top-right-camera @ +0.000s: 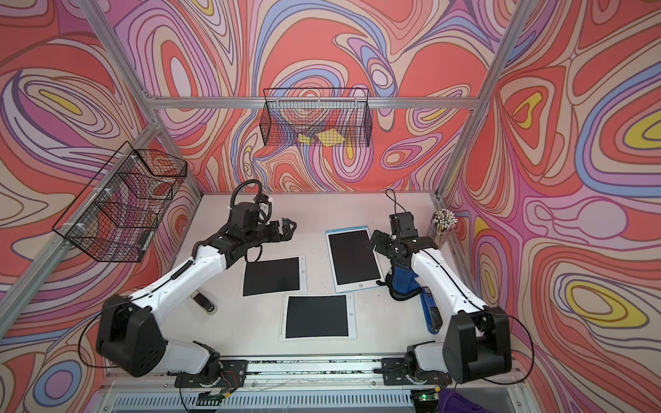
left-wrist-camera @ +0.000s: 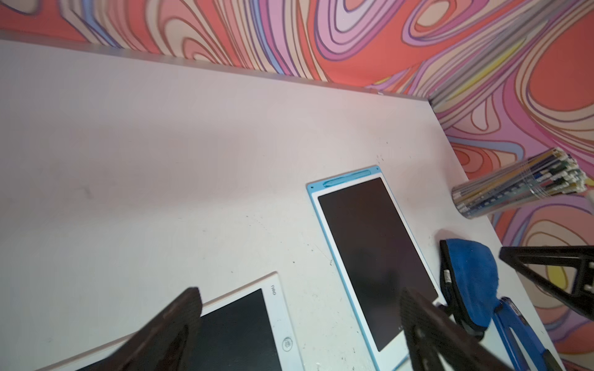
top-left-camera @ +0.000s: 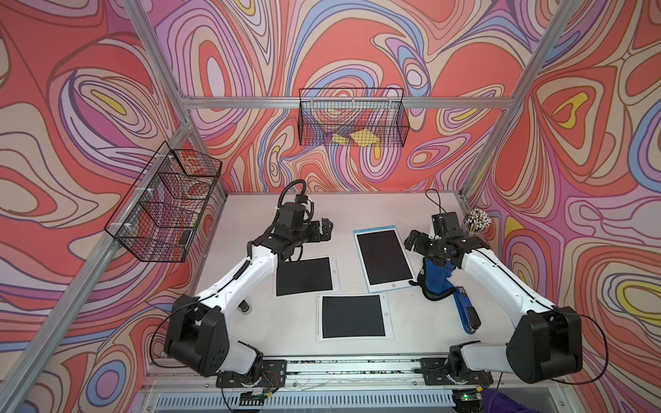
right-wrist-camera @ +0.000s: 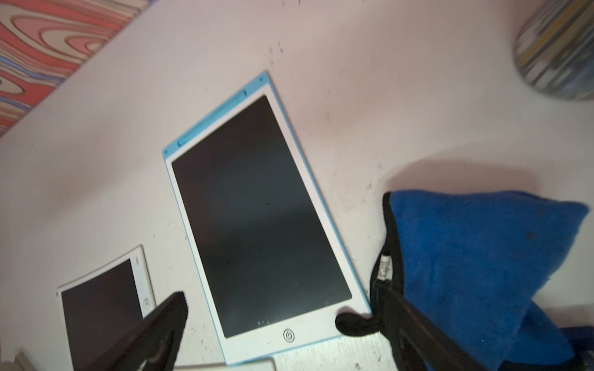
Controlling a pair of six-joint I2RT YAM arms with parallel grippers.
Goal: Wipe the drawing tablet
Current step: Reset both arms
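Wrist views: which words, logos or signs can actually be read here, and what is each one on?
Power sign, a circle with a stroke: on the round button of the blue-framed tablet.
Short brand word on the frame of the white tablet: too blurred to read.
Sign on that tablet's own button: too blurred.
Print on the tag of the blue cloth: too small to read.
No other text shows.
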